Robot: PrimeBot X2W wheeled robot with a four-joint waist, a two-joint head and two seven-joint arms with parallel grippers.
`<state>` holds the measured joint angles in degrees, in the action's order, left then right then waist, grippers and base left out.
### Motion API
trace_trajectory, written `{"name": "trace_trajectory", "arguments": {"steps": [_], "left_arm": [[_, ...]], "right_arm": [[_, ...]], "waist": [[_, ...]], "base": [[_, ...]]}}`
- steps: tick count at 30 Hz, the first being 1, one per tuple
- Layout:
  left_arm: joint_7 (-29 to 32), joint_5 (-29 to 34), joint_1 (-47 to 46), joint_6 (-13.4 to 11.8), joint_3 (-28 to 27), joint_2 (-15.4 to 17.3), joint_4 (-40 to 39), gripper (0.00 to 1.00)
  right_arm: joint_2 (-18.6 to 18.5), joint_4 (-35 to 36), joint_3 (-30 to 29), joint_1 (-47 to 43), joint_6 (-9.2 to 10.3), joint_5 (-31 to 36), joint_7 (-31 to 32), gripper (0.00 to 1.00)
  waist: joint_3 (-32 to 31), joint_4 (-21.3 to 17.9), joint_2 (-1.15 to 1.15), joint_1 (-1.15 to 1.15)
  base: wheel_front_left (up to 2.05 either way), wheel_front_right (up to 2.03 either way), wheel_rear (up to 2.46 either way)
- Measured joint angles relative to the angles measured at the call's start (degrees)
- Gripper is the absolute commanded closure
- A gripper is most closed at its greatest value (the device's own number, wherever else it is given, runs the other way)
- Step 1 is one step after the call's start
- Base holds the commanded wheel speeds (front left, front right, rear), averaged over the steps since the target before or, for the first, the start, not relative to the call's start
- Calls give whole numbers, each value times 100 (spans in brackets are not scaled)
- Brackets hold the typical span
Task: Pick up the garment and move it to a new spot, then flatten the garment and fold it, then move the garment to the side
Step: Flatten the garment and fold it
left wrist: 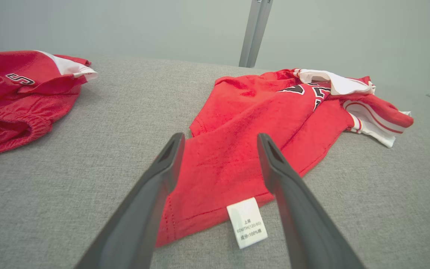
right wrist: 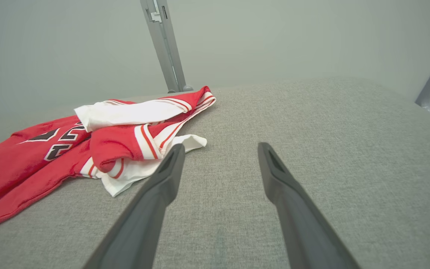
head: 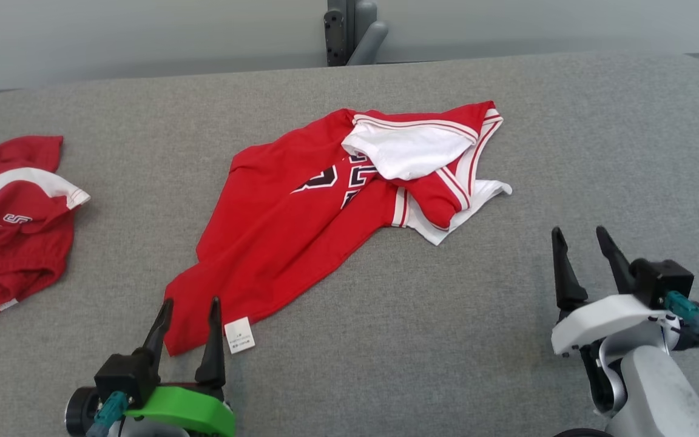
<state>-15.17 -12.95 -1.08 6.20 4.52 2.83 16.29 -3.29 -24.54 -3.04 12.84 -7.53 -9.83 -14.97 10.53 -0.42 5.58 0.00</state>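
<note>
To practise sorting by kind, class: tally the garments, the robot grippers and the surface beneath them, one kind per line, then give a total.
Red-and-white fabric garments: 2 (numbered jersey in the middle, bunched garment at the left)
Dark two-fingered grippers: 2 (left gripper, right gripper, both open)
Grey fabric-covered table: 1
Total: 5

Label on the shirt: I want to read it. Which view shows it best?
Left wrist view: the label lies close, its print visible. The head view shows it small and unreadable. The right wrist view has the shirt's sleeve end.
</note>
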Motion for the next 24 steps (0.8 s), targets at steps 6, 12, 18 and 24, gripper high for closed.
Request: {"name": "trace_trajectory", "arguments": {"steps": [6, 12, 18, 24], "left_arm": [[0, -67, -314, -15, 230, -1, -207, 0], [0, -85, -461, -22, 338, -1, -319, 0], [0, -138, -517, -66, 390, 0, -322, 0], [0, -163, -516, -74, 408, 0, -333, 0]], "right_arm": [[-203, -347, 69, 703, 0, 134, 0, 0], [-240, -954, -1, 1272, -1, 15, 0, 0], [-261, -1734, -156, 1666, 0, -78, 0, 0], [-240, -1947, -266, 1785, 0, -178, -9, 56]], "waist": [[384, 176, 0, 0], [711, 547, 0, 0], [976, 992, 0, 0], [1126, 1236, 0, 0]], "base": [[0, 0, 0], [0, 0, 0], [0, 0, 0], [0, 0, 0]]}}
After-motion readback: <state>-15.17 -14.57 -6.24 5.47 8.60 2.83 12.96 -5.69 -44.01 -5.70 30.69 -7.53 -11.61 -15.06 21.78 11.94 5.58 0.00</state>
